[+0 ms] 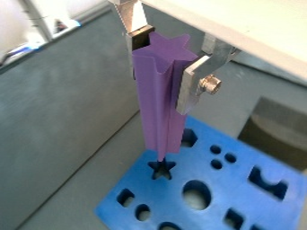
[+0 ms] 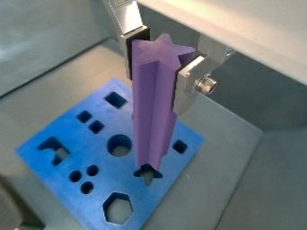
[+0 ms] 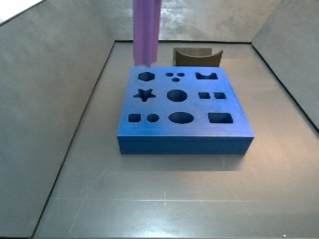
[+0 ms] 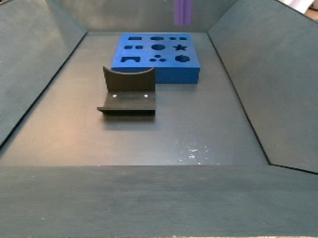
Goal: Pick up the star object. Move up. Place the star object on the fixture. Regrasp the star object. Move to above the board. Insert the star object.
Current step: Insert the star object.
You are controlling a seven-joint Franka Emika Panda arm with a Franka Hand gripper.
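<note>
The gripper [image 1: 166,61] clamps the long purple star-shaped peg [image 1: 163,99] upright above the flat blue board's [image 2: 72,153] star hole [image 1: 162,168], so insertion seemingly needs a straight, aligned descent.

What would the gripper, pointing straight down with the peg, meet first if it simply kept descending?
The gripper holds the purple peg upright over the blue board. The peg's tip would probably meet the star hole, though exact alignment is unclear.

Matt purple plastic star object [image 1: 162,94] between the claw's [image 1: 164,63] bare-metal plates.
</note>
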